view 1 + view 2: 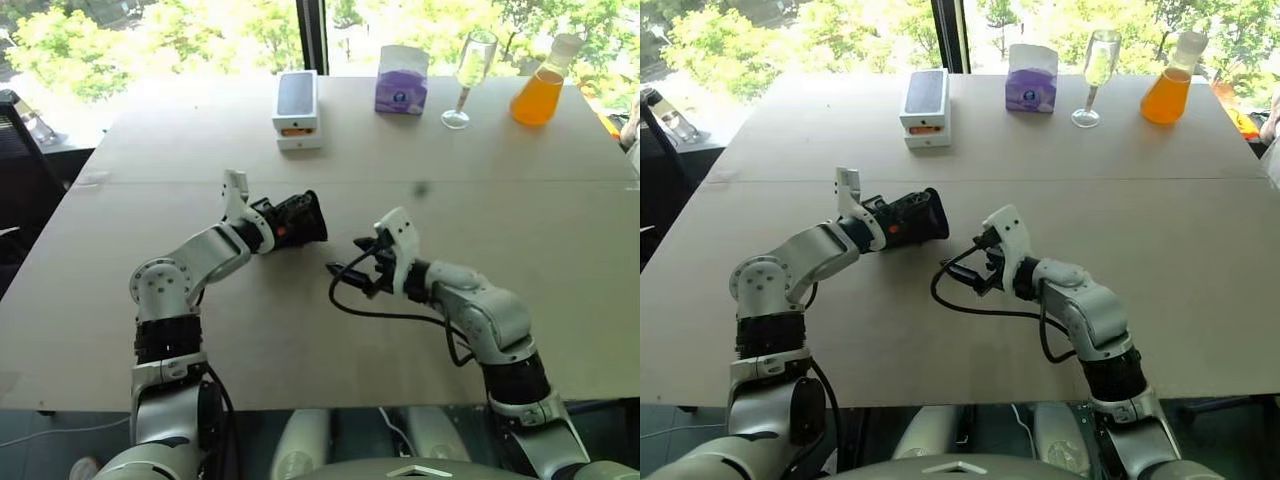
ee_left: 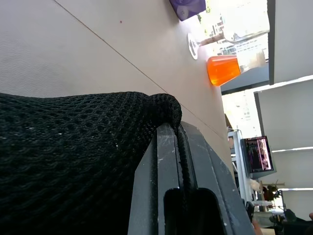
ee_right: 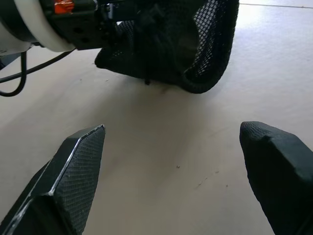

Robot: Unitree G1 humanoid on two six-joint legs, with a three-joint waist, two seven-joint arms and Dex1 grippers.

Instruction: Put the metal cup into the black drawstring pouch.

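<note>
The left gripper [image 1: 292, 222] is clamped shut on the rim of the black drawstring pouch [image 1: 300, 218], its two dark fingers [image 2: 171, 161] pressed together with a fold of the mesh fabric and a thin cord pinched between them. The pouch hangs from that grip just above the pale wooden table [image 1: 200, 330], its mouth turned toward the middle of the table and the other arm. The metal cup cannot be made out; whether it sits inside the pouch cannot be told. The right gripper [image 1: 345, 268] is just beside the pouch, apart from it, with its two black fingers [image 3: 78, 161] spread wide and nothing between them but bare tabletop. It points toward the pouch's open end. A black cable loops from the right wrist across the table. Along the far edge of the table, well apart from both arms, stand four things in a row: a white box with a dark top [image 1: 297, 108], a purple tissue pack [image 1: 401, 82], a tall clear champagne glass [image 1: 470, 75], and a flask of orange liquid [image 1: 540, 90]. Beyond the table are bright windows with green trees outside.
</note>
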